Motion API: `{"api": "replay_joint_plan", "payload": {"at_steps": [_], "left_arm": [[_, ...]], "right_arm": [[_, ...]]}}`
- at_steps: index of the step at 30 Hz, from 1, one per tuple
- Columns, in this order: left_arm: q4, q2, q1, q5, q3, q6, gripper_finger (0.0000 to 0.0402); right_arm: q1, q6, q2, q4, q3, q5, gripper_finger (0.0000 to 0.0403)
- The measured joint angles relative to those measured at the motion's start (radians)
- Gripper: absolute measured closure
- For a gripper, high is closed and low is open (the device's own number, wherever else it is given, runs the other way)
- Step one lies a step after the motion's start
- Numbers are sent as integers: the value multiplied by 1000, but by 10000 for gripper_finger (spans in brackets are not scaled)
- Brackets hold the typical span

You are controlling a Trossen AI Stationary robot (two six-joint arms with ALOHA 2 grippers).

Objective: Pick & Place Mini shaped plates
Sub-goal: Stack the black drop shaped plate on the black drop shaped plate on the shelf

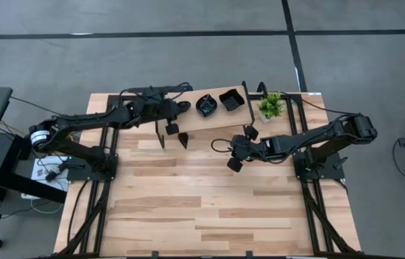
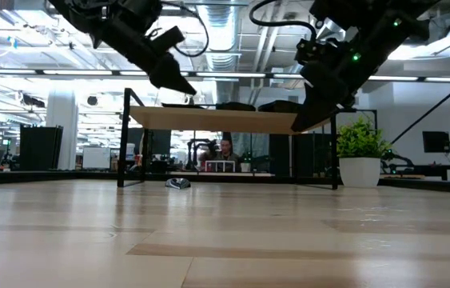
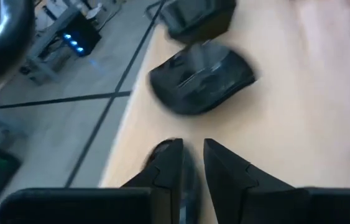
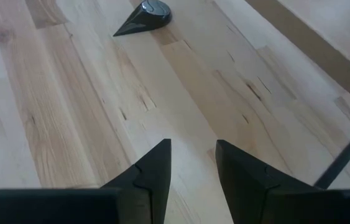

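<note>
A raised wooden shelf (image 1: 209, 119) stands at the table's far side. It carries a scalloped black mini plate (image 1: 206, 105), a square one (image 1: 231, 99) and a third (image 1: 183, 106) at its left end. My left gripper (image 3: 193, 155) hovers over that left end, its fingers a narrow gap apart, with a glossy black plate (image 3: 162, 151) right at one fingertip. Farther along the shelf lie a rounded plate (image 3: 202, 78) and a square one (image 3: 196, 18). My right gripper (image 4: 193, 162) stands open over bare table. A teardrop plate (image 4: 142, 17) lies flat on the table beyond it. My left gripper has the black plate's rim (image 3: 165, 148) right beside one fingertip, and the plate rests on the shelf near its left edge. The fingers themselves cover the spot, so I cannot tell whether they touch the plate.
A small potted plant (image 1: 270, 106) stands at the shelf's right end. The shelf's thin black legs (image 2: 125, 136) rise from the table, and one leg (image 4: 342, 162) is close to my right gripper. Bare wooden table stretches toward the near edge (image 1: 202, 216).
</note>
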Motion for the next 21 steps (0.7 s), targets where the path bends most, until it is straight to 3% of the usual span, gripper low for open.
{"api": "replay_joint_plan", "payload": {"at_steps": [15,21], "left_arm": [[65,-2,-73,-82,0,-388,336],[90,-105,-103,-82,0,-421,336]], "right_arm": [[8,-6,0,-3,26,4,280],[24,-192,0,-7,159,10,280]]}}
